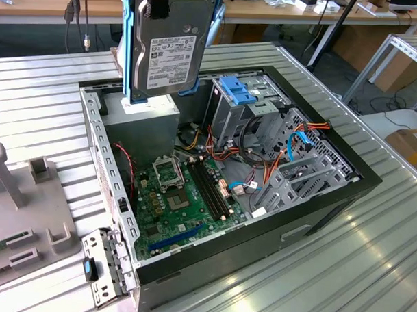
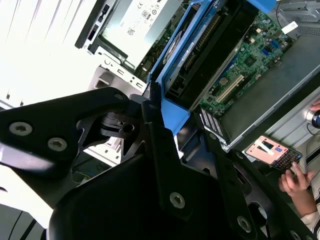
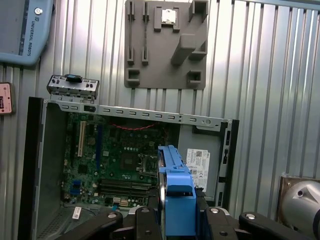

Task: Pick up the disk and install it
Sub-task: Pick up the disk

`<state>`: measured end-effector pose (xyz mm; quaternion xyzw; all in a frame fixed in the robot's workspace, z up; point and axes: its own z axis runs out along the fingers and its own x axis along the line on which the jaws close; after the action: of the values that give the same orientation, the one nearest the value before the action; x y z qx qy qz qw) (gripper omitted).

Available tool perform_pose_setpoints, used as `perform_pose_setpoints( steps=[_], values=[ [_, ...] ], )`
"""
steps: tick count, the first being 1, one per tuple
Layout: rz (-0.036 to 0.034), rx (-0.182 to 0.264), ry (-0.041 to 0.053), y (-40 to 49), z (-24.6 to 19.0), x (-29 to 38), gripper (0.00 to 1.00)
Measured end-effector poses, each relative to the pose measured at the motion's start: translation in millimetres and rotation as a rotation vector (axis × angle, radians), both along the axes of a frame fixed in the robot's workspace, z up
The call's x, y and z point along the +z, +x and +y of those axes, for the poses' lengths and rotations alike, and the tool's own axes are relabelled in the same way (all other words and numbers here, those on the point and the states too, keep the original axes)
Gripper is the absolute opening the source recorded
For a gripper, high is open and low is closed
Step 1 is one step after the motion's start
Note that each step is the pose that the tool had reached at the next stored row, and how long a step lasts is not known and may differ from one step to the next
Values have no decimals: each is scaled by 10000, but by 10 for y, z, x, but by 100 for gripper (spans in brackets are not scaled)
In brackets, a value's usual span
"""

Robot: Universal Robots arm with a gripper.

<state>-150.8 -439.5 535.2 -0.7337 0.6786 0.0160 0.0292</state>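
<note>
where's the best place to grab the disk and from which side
Its short upper end, from above, as the end effector has it. The disk hangs upright in its blue carrier, and its two broad faces are flat and parallel, so a pinch across its thickness likely seats squarely.

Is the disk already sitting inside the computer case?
No, the disk hangs upright in the air above the open computer case.

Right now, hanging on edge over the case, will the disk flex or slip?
The disk is probably rigid and heavy for its size: metal body. The gripper clamps its blue plastic carrier, which may flex or slip slightly.
</note>
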Motion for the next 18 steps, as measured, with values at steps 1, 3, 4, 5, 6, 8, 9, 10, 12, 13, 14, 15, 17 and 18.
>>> perform_pose_setpoints(
  steps=[1, 3, 4, 5, 6, 8, 9, 10, 12, 13, 14, 15, 17, 18],
  values=[
    [0, 0, 0, 0, -1, 0, 37],
    [0, 0, 0, 0, -1, 0, 37],
    [0, 1, 0, 0, -7, 0, 37],
    [0, 1, 0, 1, -16, 0, 37],
    [0, 0, 0, 2, -27, 0, 37],
    [0, 0, 0, 5, -49, 0, 37],
    [-1, -2, 0, 4, -50, 0, 37],
    [0, -2, 0, 5, -51, 0, 37],
    [-1, 0, 0, 6, -55, 0, 37],
    [-1, 0, 0, 8, -55, 0, 37],
    [-1, 2, 0, 12, -56, 0, 37],
    [0, 0, -1, 19, -58, 0, 37],
    [0, -1, -6, 31, -68, 0, 37],
    [0, -2, -6, 33, -70, 0, 37]
  ],
)
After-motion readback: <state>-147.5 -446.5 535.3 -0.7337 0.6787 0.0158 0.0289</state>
